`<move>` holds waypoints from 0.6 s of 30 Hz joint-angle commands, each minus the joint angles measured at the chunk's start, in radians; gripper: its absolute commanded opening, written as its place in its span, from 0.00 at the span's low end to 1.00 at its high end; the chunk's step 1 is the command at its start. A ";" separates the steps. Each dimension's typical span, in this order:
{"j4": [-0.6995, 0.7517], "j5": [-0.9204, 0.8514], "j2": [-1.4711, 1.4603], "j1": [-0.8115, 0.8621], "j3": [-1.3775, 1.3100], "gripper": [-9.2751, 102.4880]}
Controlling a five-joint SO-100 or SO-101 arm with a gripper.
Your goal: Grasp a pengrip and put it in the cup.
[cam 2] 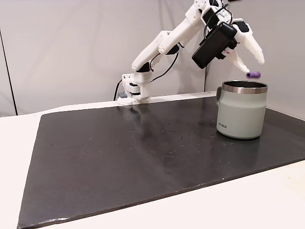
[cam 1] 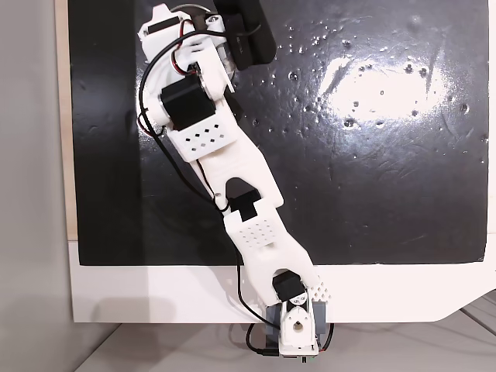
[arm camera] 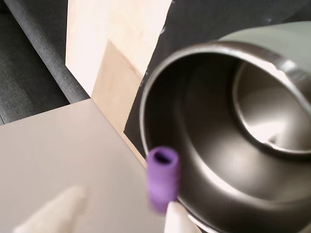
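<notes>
Claw (cam 2: 252, 67) first: my fingers look parted above the cup (cam 2: 240, 114), whose heavy, rigid steel stands firm on the mat (cam 2: 143, 152). Just over its rim hangs the pengrip (cam 2: 254, 75), light, soft, easily squashed; I'd pinch its ribbed middle.

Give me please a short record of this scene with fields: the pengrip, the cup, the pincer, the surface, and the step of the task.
pengrip: small purple cylinder, in the air just above the cup's rim, at the pincer's tips
cup: pale green mug with steel inside, upright on the mat; nothing visible inside in the wrist view
pincer: over the cup; whether it grips the pengrip is unclear
surface: black mat on a white table
step: pengrip not yet in the cup
</notes>
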 commanded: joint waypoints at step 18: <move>0.038 -0.029 0.075 0.066 -0.055 0.36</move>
